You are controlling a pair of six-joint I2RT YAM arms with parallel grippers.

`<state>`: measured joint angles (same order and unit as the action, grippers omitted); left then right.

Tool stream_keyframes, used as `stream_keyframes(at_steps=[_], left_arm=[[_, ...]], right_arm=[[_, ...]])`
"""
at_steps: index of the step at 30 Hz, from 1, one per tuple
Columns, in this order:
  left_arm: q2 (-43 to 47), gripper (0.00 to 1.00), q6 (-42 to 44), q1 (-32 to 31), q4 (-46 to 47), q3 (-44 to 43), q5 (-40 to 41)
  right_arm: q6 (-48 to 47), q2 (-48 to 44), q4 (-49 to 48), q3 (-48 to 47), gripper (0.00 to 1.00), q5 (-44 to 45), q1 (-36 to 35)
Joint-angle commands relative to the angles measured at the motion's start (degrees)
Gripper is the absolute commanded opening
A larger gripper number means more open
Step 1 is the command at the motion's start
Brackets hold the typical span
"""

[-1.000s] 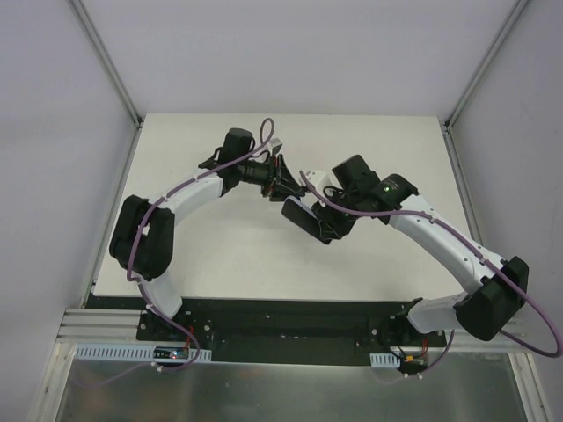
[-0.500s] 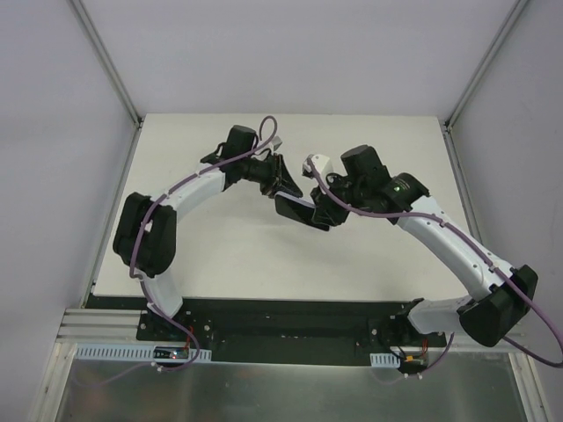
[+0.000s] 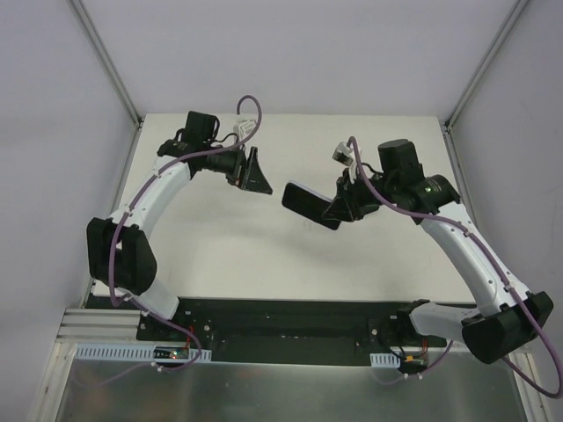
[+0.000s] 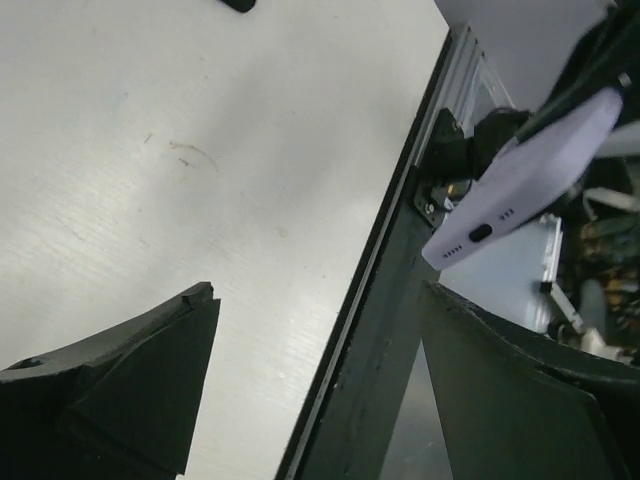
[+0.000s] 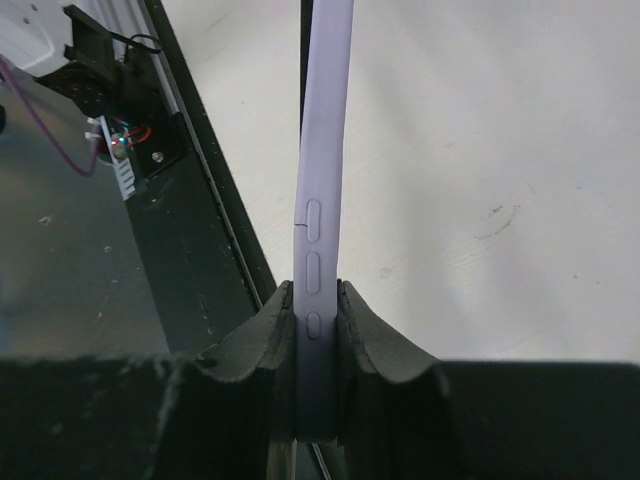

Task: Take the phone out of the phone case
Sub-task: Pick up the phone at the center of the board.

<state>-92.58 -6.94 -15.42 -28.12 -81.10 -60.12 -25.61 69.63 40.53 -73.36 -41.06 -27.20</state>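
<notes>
The phone [image 3: 310, 204] shows its dark screen in the top view, tilted in the air over the table's middle. It sits in a lavender phone case [image 5: 322, 190], whose edge with the side buttons runs up the right wrist view. My right gripper [image 3: 339, 207] is shut on the case, and its pads [image 5: 365, 335] press both faces near one end. My left gripper [image 3: 253, 172] stands open and empty to the left of the phone, apart from it. In the left wrist view the case's bottom edge [image 4: 520, 180], with its port, hangs beyond the open gripper [image 4: 315, 370].
The white table [image 3: 220, 255] ends at a black rail [image 3: 290, 318] along the near edge, with the arm bases and a metal plate [image 3: 281, 391] below it. Grey enclosure walls and aluminium posts [image 3: 114, 70] close in the back and sides.
My left gripper has opened and drawn back to the left, away from the phone. My right arm has swung right with the cased phone still in its grip.
</notes>
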Motion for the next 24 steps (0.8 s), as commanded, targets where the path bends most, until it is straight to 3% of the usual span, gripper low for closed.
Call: stream_keyframes(at_steps=[1, 5, 9, 13, 18, 22, 24], left_arm=[[7.2, 0.84, 22.0, -1.3, -9.6, -0.5, -7.0], [11.3, 0.83, 26.3, -6.3, -9.6, 1.0, -5.0], [11.7, 0.71, 28.2, -12.0, -9.8, 2.1, -2.8], [10.7, 0.59, 30.1, -13.5, -9.8, 1.9, -2.5], [11.0, 0.36, 32.8, -14.7, -9.8, 1.8, -3.0], [11.0, 0.03, 35.0, -15.3, -9.8, 2.4, -3.0], [10.7, 0.0, 35.4, -15.4, -9.8, 2.1, -3.5]], right_arm=[[1.8, -1.9, -2.6, -2.5, 0.0, -10.9, 2.0], [3.4, -0.7, -2.7, -3.7, 0.0, -14.0, 2.6], [4.7, 0.7, -2.9, -5.0, 0.0, -17.5, 3.0], [5.3, 1.0, -3.4, -5.0, 0.0, -19.6, 3.1], [6.9, 1.2, -4.8, -3.8, 0.0, -21.4, 3.8], [7.8, 1.7, -5.6, -3.2, 0.0, -22.7, 4.0], [8.4, 2.1, -6.2, -2.8, 0.0, -23.0, 4.0]])
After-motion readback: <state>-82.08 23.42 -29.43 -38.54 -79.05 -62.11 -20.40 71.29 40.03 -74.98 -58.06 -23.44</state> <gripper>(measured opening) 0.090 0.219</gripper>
